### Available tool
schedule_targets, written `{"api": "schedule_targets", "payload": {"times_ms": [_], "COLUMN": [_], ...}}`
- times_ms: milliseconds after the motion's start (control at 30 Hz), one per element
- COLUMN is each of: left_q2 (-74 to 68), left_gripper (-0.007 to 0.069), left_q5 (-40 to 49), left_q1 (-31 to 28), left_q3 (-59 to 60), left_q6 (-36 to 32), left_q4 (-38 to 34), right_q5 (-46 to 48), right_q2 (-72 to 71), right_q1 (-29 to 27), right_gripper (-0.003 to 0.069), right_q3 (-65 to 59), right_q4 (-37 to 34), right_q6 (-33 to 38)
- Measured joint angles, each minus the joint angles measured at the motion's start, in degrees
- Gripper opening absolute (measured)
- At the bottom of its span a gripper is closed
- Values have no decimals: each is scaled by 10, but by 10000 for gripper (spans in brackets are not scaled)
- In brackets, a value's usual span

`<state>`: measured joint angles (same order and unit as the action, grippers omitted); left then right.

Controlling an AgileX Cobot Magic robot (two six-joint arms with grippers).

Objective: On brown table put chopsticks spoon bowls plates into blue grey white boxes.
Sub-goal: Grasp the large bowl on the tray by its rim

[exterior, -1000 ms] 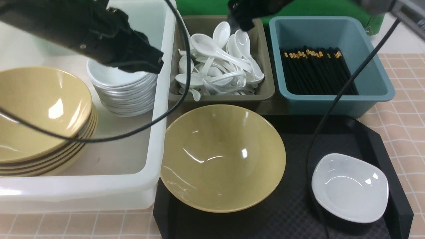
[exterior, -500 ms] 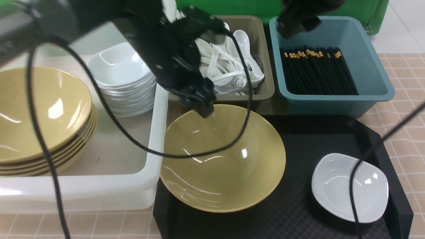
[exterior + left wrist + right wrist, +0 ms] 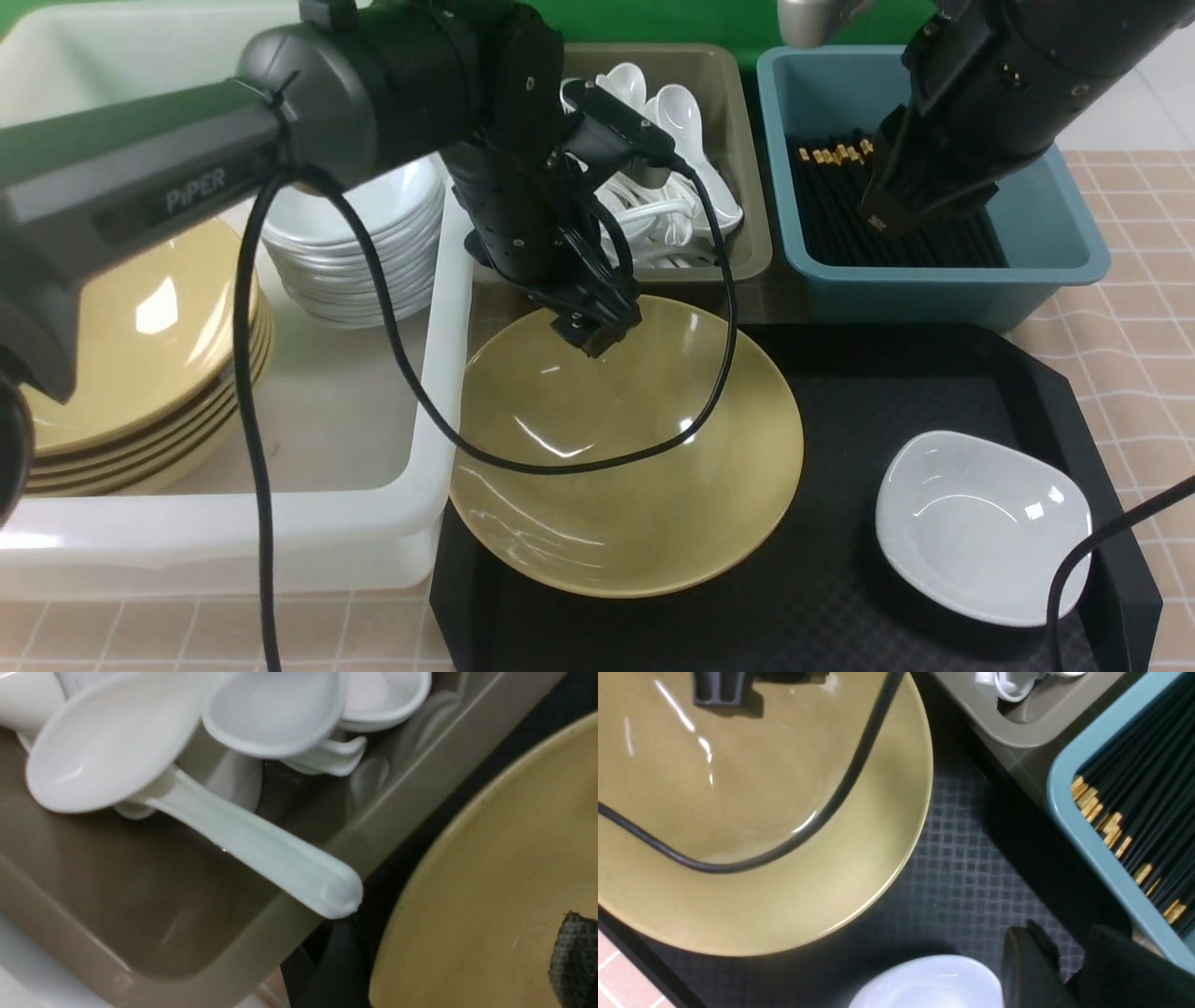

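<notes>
Bowl (image 3: 625, 448) on black tray (image 3: 840, 401), beside white box (image 3: 439, 373); left gripper (image 3: 593, 336) at its far rim, jaws open. Right gripper (image 3: 1069, 940) apart, empty, above tray. Step, likely: grabbing bowl. Next: pinch rim, lift into white box.

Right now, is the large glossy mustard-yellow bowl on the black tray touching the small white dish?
Apart: front view shows bare black tray between the mustard-yellow bowl and the white dish.

The counter (image 3: 1144, 308), spread with a beige-pink cloth checked in thin white lines, carries a big translucent white plastic tub (image 3: 280, 546) on the left. A smaller olive-grey plastic tub (image 3: 758, 247) and a teal-blue plastic tub (image 3: 934, 294) stand side by side at the back. A flat black textured tray (image 3: 822, 597) lies in front of them, just beside the white tub.
</notes>
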<state>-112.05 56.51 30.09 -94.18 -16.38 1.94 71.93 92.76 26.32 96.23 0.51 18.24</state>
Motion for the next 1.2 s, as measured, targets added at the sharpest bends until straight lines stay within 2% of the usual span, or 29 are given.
{"api": "schedule_targets", "payload": {"times_ms": [333,433,567,600,667,767,833,1000,1067,1100,1133,1200], "left_q2": [-22,-22,-19,-19,-19,-29,-31,-31,-31,-31,-32,-38], "left_gripper": [485,434,279,271,197,169,176,351,443,451,503,545], "left_q5": [24,32,53,53,61,81,86,94,94,94,96,99], "left_q1": [3,3,0,0,1,7,9,10,10,10,10,10], "left_q3": [-5,-7,-10,-10,-10,-4,-4,-4,-4,-4,-4,-4], "left_q6": [18,23,18,18,6,-5,-6,-7,-7,-7,-8,-8], "left_q4": [-4,-11,-47,-50,-91,-118,-123,-128,-137,-137,-140,-140], "right_q5": [-1,-1,-2,-2,-2,-2,-2,-2,-2,-2,-2,-2], "right_q2": [0,0,-1,-1,-1,-1,-1,-1,-1,-1,-1,-1], "right_q1": [0,0,0,0,0,0,0,0,0,0,0,0], "right_gripper": [219,223,226,226,230,234,235,236,236,236,236,236], "right_q3": [-1,-1,-1,-1,-1,-1,-1,-1,-1,-1,-1,-1], "right_q4": [1,1,1,1,2,2,2,2,2,2,2,2], "right_q6": [1,1,1,1,1,1,1,1,1,1,1,1]}}
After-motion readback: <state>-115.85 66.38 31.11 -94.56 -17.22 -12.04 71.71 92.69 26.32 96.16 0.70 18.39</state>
